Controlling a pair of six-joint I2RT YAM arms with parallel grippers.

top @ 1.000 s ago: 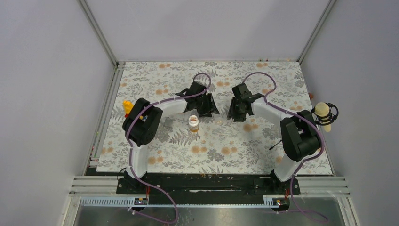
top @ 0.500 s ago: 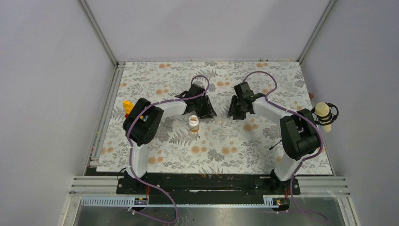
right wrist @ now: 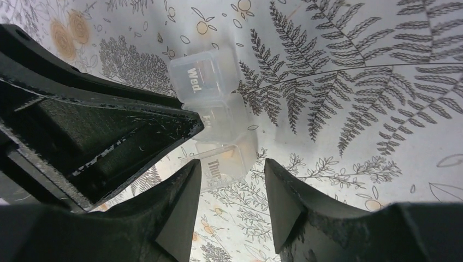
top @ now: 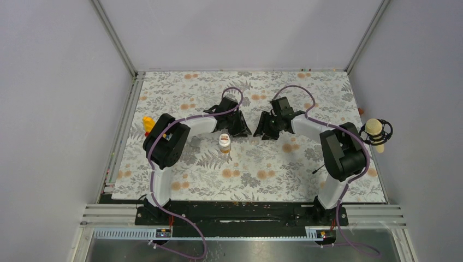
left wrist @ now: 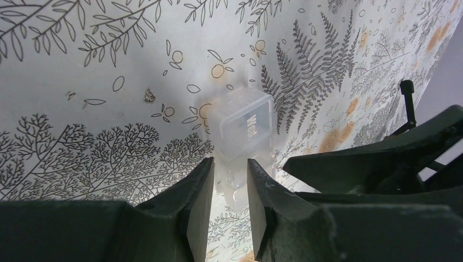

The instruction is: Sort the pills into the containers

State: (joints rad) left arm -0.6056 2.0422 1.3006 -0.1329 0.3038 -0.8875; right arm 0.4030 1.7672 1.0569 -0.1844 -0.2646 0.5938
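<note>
Walled lab cell [top: 235,33], mounted arms [top: 164,142].

Left arm [top: 180,134] and right arm [top: 327,139] lowered mid-table, fingers [left wrist: 199,202] parted

Clear pill organizer [left wrist: 244,123] partly hidden (behind fingers [left wrist: 196,210])

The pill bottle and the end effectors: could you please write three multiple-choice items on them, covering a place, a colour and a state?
1. Where does the pill bottle stand?
A. Just near of the left end effector
B. In the far right corner
C. On the metal rail

2. What colour is the bottle's cap?
A. Blue
B. White
C. Black

3. How is the right end effector?
A. Shut on the bottle
B. Holding a yellow block
C. Open, fingers either side of the clear Thur compartment

Answers: 1 A, the top view shows it there; 2 B, the cap shows white from above; 3 C, the right wrist view shows gaps beside both fingers.
</note>
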